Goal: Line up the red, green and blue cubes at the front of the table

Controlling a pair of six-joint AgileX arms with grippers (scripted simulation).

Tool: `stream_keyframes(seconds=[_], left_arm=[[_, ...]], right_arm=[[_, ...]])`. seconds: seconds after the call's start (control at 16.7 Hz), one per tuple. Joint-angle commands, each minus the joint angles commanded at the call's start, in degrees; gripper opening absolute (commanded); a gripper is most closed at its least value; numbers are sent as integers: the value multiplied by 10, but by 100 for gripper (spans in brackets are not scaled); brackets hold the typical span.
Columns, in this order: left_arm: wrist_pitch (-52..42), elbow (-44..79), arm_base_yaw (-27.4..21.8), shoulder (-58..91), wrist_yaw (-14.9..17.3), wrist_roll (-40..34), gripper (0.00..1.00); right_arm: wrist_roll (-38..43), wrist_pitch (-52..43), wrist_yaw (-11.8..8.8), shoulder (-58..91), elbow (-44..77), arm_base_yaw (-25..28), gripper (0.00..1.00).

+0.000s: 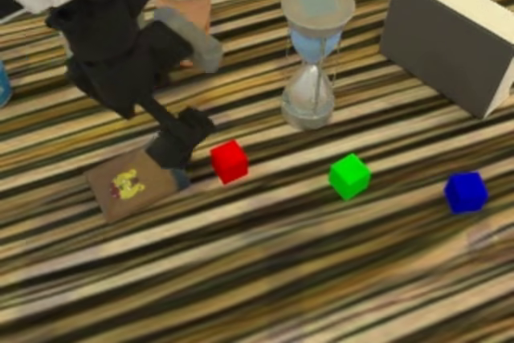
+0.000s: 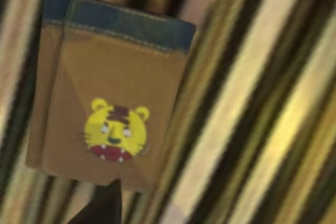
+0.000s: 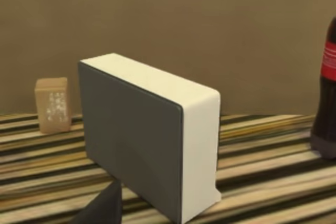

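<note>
The left pincer (image 1: 178,149) hangs just left of the red cube (image 1: 229,161), over a brown pouch (image 1: 132,186); I cannot tell its state. Green cube (image 1: 349,176) and blue cube (image 1: 466,192) sit farther right on the surface (image 1: 265,279).

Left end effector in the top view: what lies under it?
The left end effector hangs over a brown pouch with a yellow tiger face, lying flat on the table. It hides the pouch's far right corner. The red cube sits beside it, not underneath.
</note>
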Motion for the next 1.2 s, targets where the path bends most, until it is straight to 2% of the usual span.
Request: stream_keyframes(seconds=[0.3,0.6,1.2], left_arm=[[-64,174,-37,206,-17,51,100],[-64,284,-51,297,-42,78,100],[-38,281,-50,315,-47,82,100]], right_arm=[[0,0,0,0,0,0,100],[0,0,0,0,0,0,100],[0,0,0,0,0,0,100]])
